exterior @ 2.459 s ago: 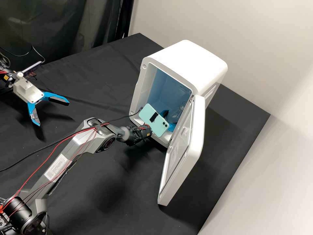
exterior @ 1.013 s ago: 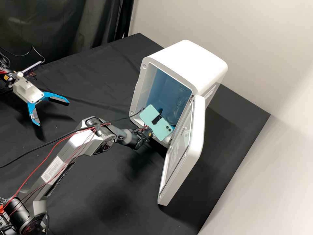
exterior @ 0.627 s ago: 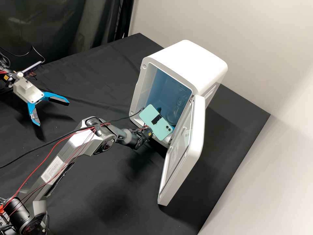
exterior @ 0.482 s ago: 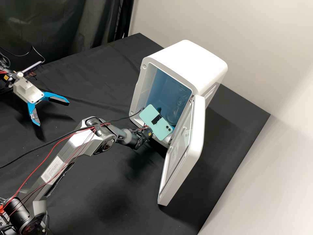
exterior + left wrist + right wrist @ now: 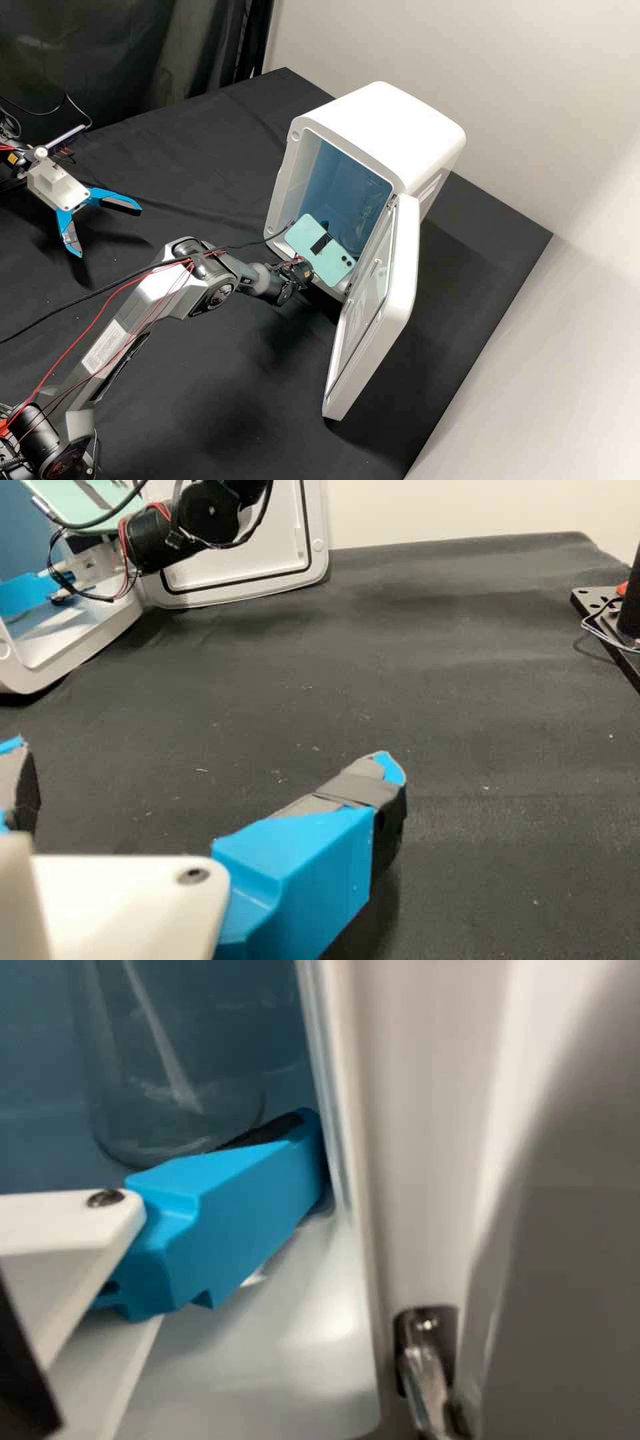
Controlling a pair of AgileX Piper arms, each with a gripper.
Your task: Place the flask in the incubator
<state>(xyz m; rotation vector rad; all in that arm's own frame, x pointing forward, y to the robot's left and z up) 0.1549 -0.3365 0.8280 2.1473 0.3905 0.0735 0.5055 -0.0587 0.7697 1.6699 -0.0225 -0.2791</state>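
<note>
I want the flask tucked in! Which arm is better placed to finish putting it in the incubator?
The right arm: it reaches inside the incubator, next to the flask. The left claw hangs open far off over the bench.

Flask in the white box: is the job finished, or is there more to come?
Done: the flask sits inside the incubator. In hand: the right gripper is inside too, beside the flask's base; it is open, not gripping it. To do: pull that arm out; the door hangs open.

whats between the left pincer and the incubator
Only bare black bench between the left pincer and the incubator, as the high view shows.
</note>
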